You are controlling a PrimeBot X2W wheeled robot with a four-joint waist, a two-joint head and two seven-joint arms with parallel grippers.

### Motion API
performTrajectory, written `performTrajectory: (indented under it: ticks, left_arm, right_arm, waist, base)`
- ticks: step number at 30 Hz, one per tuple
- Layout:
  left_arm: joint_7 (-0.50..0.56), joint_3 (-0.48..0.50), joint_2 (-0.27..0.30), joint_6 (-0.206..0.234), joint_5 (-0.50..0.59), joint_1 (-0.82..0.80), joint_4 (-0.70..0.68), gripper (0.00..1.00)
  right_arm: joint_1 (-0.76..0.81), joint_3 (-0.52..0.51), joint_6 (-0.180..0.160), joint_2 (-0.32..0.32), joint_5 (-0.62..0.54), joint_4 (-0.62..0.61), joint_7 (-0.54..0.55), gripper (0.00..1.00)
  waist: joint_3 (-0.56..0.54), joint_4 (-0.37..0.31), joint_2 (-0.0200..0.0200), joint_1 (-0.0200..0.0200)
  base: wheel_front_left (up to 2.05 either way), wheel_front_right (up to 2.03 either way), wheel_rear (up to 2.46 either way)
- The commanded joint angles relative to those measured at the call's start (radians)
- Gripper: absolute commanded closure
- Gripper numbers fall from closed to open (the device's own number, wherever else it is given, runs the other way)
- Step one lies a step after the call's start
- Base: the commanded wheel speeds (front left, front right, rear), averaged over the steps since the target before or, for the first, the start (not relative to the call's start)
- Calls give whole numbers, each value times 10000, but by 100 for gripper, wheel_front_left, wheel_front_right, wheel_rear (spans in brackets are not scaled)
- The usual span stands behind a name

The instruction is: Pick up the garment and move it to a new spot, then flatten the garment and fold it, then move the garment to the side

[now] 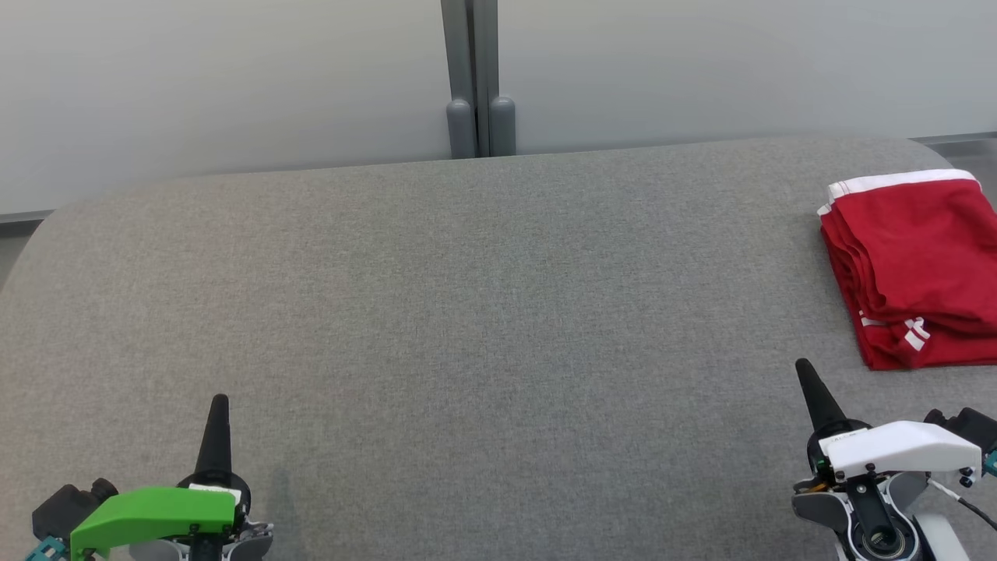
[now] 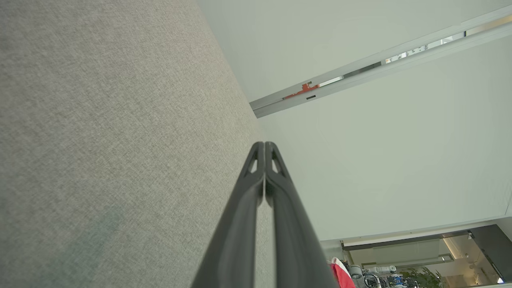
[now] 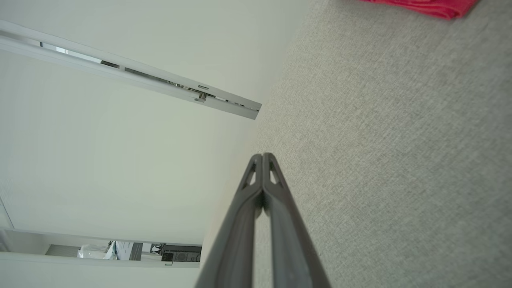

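Observation:
The garment (image 1: 913,265) is red with white trim and lies folded in a neat stack at the right edge of the grey table (image 1: 467,312). A red sliver of the garment (image 3: 424,5) shows at the top of the right wrist view. My right gripper (image 1: 803,366) is shut and empty at the lower right, just below and left of the folded stack, not touching it. Over the near left of the table my left gripper (image 1: 220,400) is shut and empty too. In both wrist views the fingertips (image 2: 264,145) (image 3: 262,156) press together with nothing between them.
The table has a grey fabric top with rounded far corners. Behind it stands a pale wall with a grey vertical post (image 1: 477,78). The wide middle of the tabletop is bare fabric.

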Motion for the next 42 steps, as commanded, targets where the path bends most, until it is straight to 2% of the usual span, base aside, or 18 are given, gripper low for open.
performTrajectory:
  ticks: [1, 42]
  left_arm:
    - [74, 79, 72, -83, -253, -241, -86, 100]
    - [942, 415, 92, -248, -3206, -648, -45, 100]
  right_arm:
    - [-190, -68, 0, -6, 263, -124, 57, 100]
    - [-198, -482, -2, 218, 3403, -451, 722, 100]
  waist:
    - [1, 0, 0, 0]
    - [21, -10, 0, 0]
  base:
    - [0, 0, 0]
    - [0, 0, 0]
